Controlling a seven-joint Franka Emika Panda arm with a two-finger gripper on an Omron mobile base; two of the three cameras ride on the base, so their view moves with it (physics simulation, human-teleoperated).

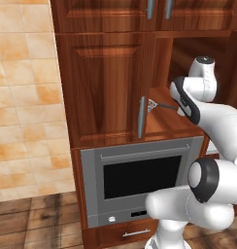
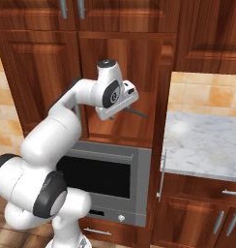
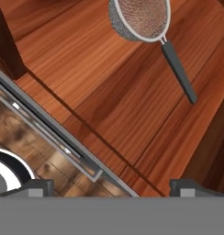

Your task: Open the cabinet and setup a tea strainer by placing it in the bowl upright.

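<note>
The cabinet [image 1: 106, 87] has its left door shut, and the right half stands open onto a wooden shelf [image 1: 164, 124]. On that shelf lies the tea strainer [image 3: 140, 18], a silver mesh basket with a thin dark handle [image 3: 178, 69]. It also shows past the left door's bar as the strainer [image 1: 152, 103], and as its handle [image 2: 135, 113]. My gripper [image 3: 113, 188] hovers above the shelf's front edge, short of the strainer and not touching it. It is open, with nothing between the fingertips [image 3: 38, 186]. My hand [image 1: 184, 102] reaches into the opening. The bowl is out of view.
A grey glass-fronted oven [image 1: 140, 180] sits directly under the shelf. A marble counter [image 2: 207, 145] lies to the right and a tiled wall [image 1: 23, 97] to the left. The left door's bar handle [image 1: 141, 116] stands close to the strainer's basket.
</note>
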